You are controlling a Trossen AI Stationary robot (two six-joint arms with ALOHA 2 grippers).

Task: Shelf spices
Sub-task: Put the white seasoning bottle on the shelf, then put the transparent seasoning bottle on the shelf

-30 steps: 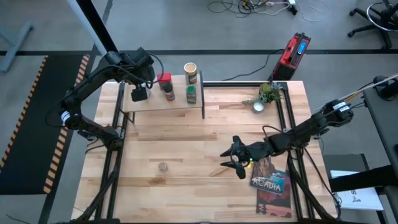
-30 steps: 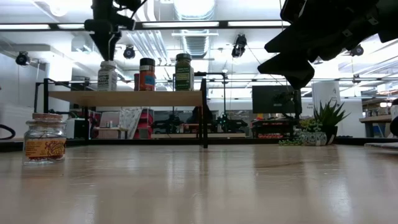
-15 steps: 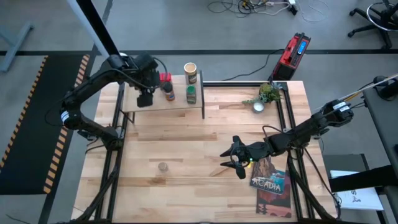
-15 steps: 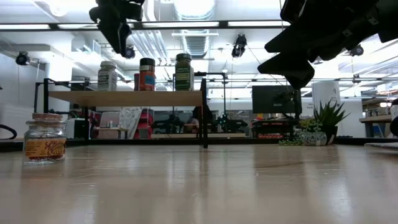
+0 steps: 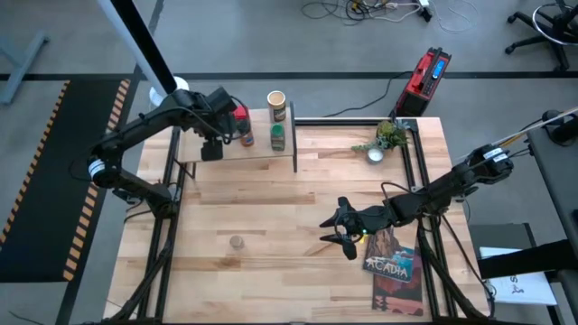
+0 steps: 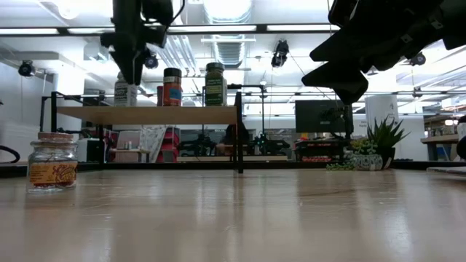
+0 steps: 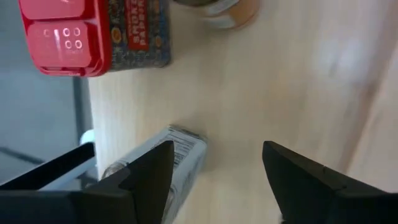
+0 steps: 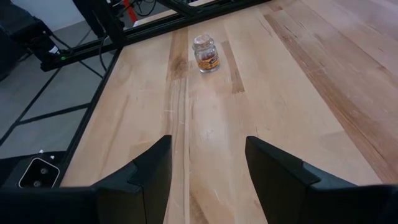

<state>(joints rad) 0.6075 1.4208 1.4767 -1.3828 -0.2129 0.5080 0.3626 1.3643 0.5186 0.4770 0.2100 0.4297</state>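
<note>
Shelf (image 5: 257, 150) top is partly hidden from above by my left gripper (image 5: 211, 150), fingers spread wide and empty, which has slid toward the red tin (image 5: 238, 115) since a second ago; the white-capped jar (image 7: 163, 163) stands just beneath it; my right gripper (image 5: 343, 236) still hovers open mid-table; one clear jar (image 5: 237, 242) sits unshelved on the table (image 5: 298, 271).

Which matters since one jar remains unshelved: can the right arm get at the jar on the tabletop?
Probably yes: bare tabletop lies between the open right gripper and the jar, nothing between.
</note>
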